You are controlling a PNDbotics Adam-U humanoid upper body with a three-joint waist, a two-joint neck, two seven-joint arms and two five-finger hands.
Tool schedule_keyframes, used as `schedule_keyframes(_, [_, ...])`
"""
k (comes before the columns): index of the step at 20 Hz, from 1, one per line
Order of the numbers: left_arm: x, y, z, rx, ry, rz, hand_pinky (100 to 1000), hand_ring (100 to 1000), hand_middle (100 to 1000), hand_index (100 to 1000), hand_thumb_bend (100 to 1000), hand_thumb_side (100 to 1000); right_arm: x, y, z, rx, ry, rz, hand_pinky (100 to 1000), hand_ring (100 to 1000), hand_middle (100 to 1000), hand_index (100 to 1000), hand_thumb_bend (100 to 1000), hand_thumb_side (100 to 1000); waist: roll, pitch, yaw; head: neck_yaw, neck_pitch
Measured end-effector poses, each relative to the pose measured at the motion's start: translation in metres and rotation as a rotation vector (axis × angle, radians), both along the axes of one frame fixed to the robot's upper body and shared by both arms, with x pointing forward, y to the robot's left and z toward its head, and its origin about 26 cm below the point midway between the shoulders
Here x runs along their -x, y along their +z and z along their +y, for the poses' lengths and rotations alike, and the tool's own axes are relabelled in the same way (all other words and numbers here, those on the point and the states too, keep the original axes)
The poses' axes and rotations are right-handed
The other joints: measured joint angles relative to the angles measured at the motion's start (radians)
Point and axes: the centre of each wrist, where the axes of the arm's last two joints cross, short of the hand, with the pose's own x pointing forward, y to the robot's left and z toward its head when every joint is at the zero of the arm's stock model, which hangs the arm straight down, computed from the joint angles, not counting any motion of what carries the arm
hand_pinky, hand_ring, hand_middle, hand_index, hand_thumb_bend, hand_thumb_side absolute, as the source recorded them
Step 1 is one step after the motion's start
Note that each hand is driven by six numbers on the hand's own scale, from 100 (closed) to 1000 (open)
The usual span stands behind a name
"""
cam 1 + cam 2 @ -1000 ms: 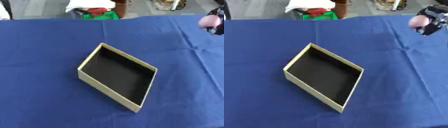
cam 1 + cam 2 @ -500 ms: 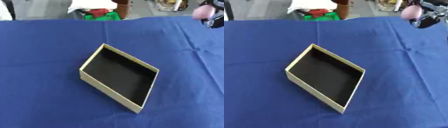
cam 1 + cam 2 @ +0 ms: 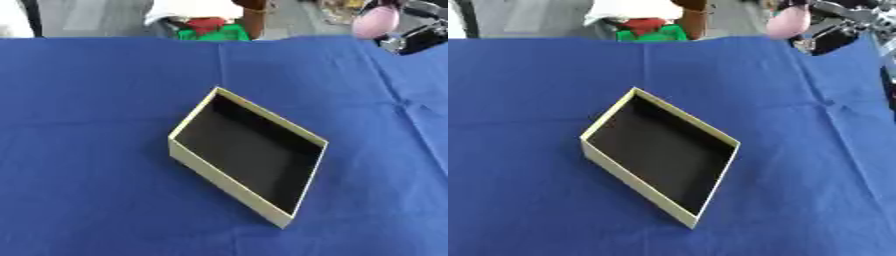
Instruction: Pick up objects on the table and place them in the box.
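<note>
We see our right hand (image 3: pixel 833 30) at the upper right corner, raised over the far edge of the counter (image 3: pixel 87 100), its fingers (image 3: pixel 859 15) closed around a pink rounded object (image 3: pixel 787 22). The open cream box (image 3: pixel 248 152) with its dark interior sits mid-counter on the blue cloth, well apart.

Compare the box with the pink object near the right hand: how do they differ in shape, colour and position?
The box is angular, cream-walled with a dark inside; the pink object is rounded and plain pink. The box sits on the blue cloth mid-table, open side up and apparently empty; the pink object is up at the far right edge, at the right hand, above the cloth. The box looks much larger. The hand's fingers close round the object.
</note>
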Motion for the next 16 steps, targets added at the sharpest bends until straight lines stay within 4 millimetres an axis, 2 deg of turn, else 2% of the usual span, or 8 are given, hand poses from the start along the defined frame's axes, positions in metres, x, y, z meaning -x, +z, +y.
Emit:
schedule_keyframes(8, [0.000,0.000,0.000,0.003,-0.003,-0.002,740,605,692,680,549,934,-0.006,-0.006,0.046,0.036,0.223,0.027,590,648,622,767,100,100,-0.003,0.000,0.003,0.031,0.000])
schedule_keyframes(10, [0.000,0.000,0.000,0.003,-0.004,-0.002,740,605,691,681,548,934,-0.008,-0.007,0.057,0.027,0.272,0.028,560,638,622,766,100,100,-0.003,-0.002,0.003,0.036,0.001])
schedule_keyframes(11, [0.000,0.000,0.000,0.003,-0.004,-0.002,740,605,691,681,550,934,-0.009,-0.008,0.063,0.021,0.296,0.029,554,638,623,766,100,156,-0.003,-0.005,0.003,0.037,0.004])
schedule_keyframes(12, [0.000,0.000,0.000,0.003,-0.004,-0.002,740,605,691,681,548,934,-0.010,-0.009,0.069,0.014,0.320,0.032,553,638,623,766,100,100,-0.003,-0.007,0.003,0.039,0.004])
schedule_keyframes(16, [0.000,0.000,0.000,0.003,-0.005,-0.001,740,604,691,681,548,934,-0.015,-0.014,0.095,-0.013,0.413,0.049,551,638,624,767,100,122,-0.004,-0.012,0.003,0.040,0.006])
